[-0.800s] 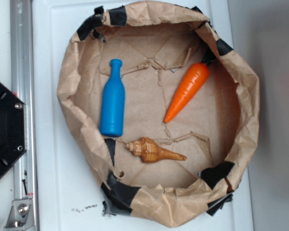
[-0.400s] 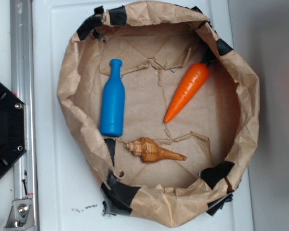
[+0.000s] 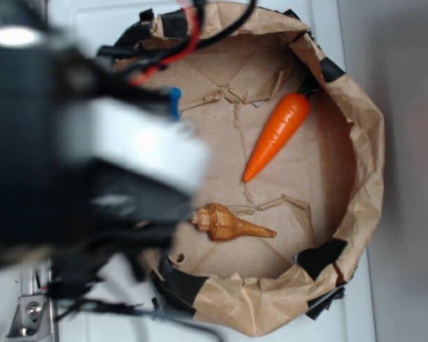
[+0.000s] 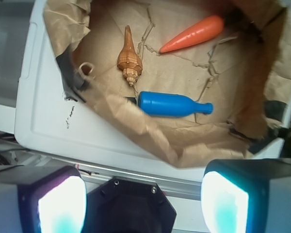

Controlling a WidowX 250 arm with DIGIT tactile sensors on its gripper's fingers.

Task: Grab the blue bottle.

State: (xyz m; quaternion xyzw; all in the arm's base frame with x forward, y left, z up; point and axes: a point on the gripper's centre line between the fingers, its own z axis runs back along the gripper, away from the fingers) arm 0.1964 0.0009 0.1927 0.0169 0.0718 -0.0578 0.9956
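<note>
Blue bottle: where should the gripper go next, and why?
Probably forward and down over the blue bottle. In the wrist view the open gripper sits outside the paper rim, well short of the bottle, which lies on its side near the seashell, so nothing is between the fingers yet.

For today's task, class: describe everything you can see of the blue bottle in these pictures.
The blue bottle is bright blue and looks like smooth plastic: a cylindrical body tapering to a narrow neck with a rimmed top. In the wrist view it lies on its side on the crumpled brown paper nest, close to the paper wall, neck pointing right, base near the seashell. Nothing grips it. In the exterior view the blurred arm hides all but its top.
</note>
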